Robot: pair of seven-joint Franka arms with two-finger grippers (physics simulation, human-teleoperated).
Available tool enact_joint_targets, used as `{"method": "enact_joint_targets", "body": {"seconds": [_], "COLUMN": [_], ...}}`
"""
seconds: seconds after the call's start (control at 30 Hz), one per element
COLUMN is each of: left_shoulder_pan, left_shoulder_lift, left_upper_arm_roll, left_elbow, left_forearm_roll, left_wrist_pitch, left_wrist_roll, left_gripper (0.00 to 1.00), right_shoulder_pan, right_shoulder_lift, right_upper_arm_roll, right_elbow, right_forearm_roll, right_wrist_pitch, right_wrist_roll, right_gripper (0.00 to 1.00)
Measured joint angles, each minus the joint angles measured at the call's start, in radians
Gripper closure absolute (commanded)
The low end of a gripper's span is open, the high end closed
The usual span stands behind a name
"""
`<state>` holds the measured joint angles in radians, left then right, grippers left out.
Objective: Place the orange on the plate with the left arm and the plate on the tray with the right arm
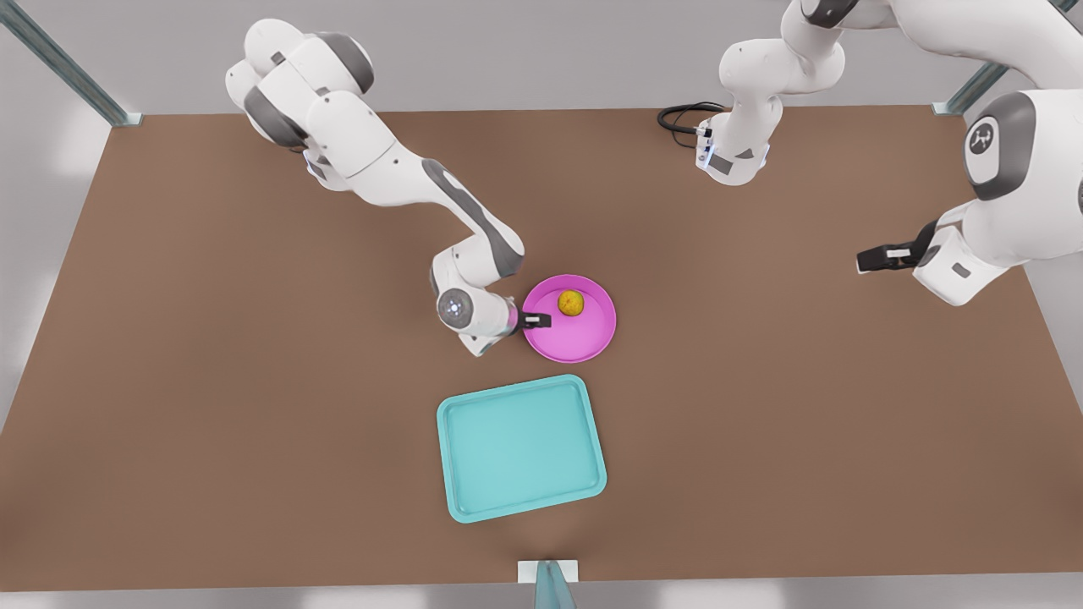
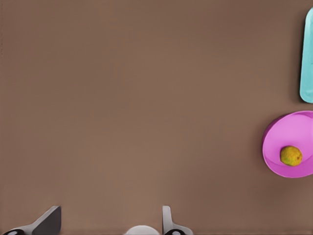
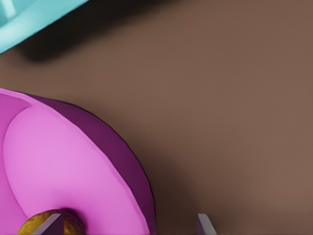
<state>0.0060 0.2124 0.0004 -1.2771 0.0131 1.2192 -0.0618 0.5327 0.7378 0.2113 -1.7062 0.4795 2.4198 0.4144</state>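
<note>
The right tool (image 1: 536, 320), left of centre in the front view, sits low at the pink plate's (image 1: 584, 338) left rim. In its wrist view one finger (image 3: 49, 224) is over the plate's inside and the other over the bare tabletop (image 1: 211, 381), so the rim lies between spread fingers; whether they pinch it is unclear. The orange (image 1: 571, 302) rests on the plate, in its upper half. Just below, apart from the plate, lies the teal tray (image 1: 521, 447), holding nothing. At the front view's right edge the left tool (image 1: 880, 256) waits above the tabletop, released, fingers apart, well away from the plate.
</note>
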Motion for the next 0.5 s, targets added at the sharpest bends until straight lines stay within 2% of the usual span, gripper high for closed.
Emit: {"method": "enact_joint_targets", "body": {"seconds": [0.17, 0.2, 0.23, 0.27, 0.43, 0.5], "left_shoulder_pan": [0.000, 0.000, 0.000, 0.000, 0.000, -0.001], "left_shoulder_lift": [0.008, 0.013, 0.018, 0.020, 0.020, 0.020], "left_upper_arm_roll": [0.000, -0.001, -0.001, -0.001, 0.004, 0.003], "left_elbow": [0.002, 0.003, 0.005, 0.006, 0.007, 0.007], "left_forearm_roll": [-0.002, -0.002, -0.002, -0.001, 0.000, 0.000], "left_wrist_pitch": [0.002, 0.003, 0.004, 0.004, 0.002, 0.001], "left_wrist_roll": [0.009, 0.011, 0.012, 0.013, 0.019, 0.021], "left_gripper": [0.00, 0.00, 0.00, 0.00, 0.00, 0.00], "right_shoulder_pan": [0.012, 0.012, 0.011, 0.008, -0.002, -0.008], "right_shoulder_lift": [0.014, 0.015, 0.015, 0.015, 0.015, 0.015], "right_upper_arm_roll": [-0.001, -0.001, -0.001, 0.000, 0.000, 0.000], "right_elbow": [0.001, 0.002, 0.002, 0.002, 0.002, 0.003], "right_forearm_roll": [0.000, 0.000, 0.002, 0.004, 0.006, 0.005], "right_wrist_pitch": [0.024, 0.027, 0.029, 0.031, 0.034, 0.033], "right_wrist_roll": [0.011, 0.013, 0.014, 0.013, 0.013, 0.015], "right_gripper": [0.00, 0.03, 0.21, 0.31, 0.60, 0.75]}}
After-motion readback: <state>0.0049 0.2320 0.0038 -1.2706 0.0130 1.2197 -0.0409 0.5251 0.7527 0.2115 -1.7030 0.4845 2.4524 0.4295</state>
